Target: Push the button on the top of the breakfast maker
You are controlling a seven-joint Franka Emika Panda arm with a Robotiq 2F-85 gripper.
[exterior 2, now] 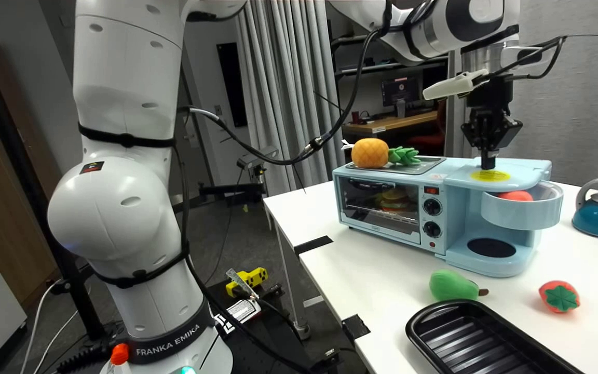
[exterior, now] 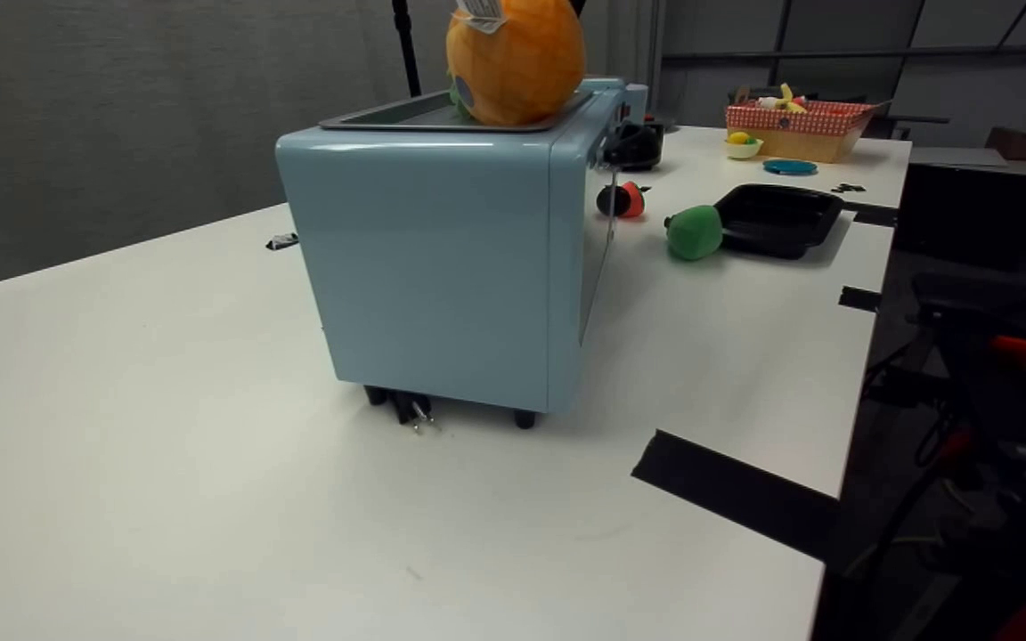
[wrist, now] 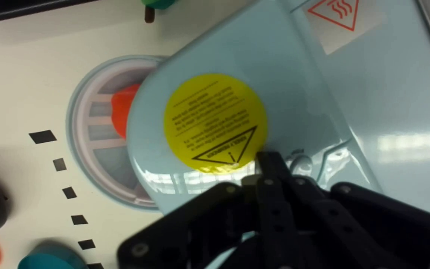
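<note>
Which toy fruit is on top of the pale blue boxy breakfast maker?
The round orange pineapple; the green pear and red strawberry lie down on the white table.

The place looks like a robotics lab. In an exterior view a Franka Emika arm [exterior 2: 127, 208], its cables [exterior 2: 313, 145] strapped on, rises beside a white bench [exterior 2: 371, 275] marked with black tape [exterior 2: 313, 245] and dotted with toy fruit [exterior 2: 450, 285]. Past a grey curtain [exterior 2: 291, 93], a monitor [exterior 2: 399, 92] and a wooden desk [exterior 2: 397, 123] lend an office touch.
</note>
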